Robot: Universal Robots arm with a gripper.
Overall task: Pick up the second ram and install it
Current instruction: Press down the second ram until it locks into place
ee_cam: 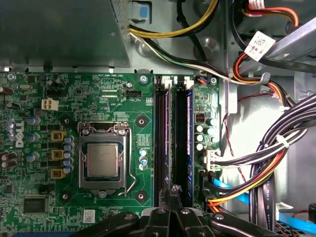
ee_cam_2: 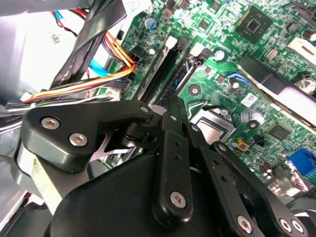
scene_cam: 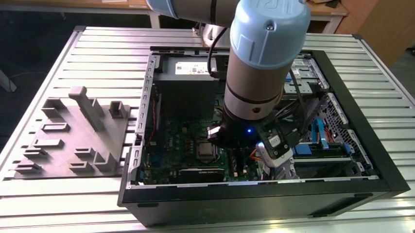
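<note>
1. The arm (scene_cam: 259,73) reaches straight down into the open computer case (scene_cam: 259,191) lying on the slatted tabletop (scene_cam: 97,43); its wrist hangs over the corner of the green board (scene_cam: 172,133) nearest the bundled cables.
2. In both wrist views the gripper (ee_cam: 171,191) looks clenched, its two tips drawn together with no gap that I can make out; whether anything thin is pinched between them I cannot tell.
3. The tips sit low over the middle stretch of the four long memory slots, about on the line between a black slot (ee_cam: 159,148) and a blue slot (ee_cam: 183,138).
4. The second ram (ee_cam: 165,133) seems to me to be the thin dark strip standing on edge in the black slot, the one just beside the silver processor (ee_cam: 101,160); I cannot say whether it is fully seated.
5. Its long axis runs straight away from the gripper, parallel to the slots, toward the white latches (ee_cam: 161,82) at the far end.
6. The grey holder (scene_cam: 77,136) stands beside the case, well apart from the arm.
</note>
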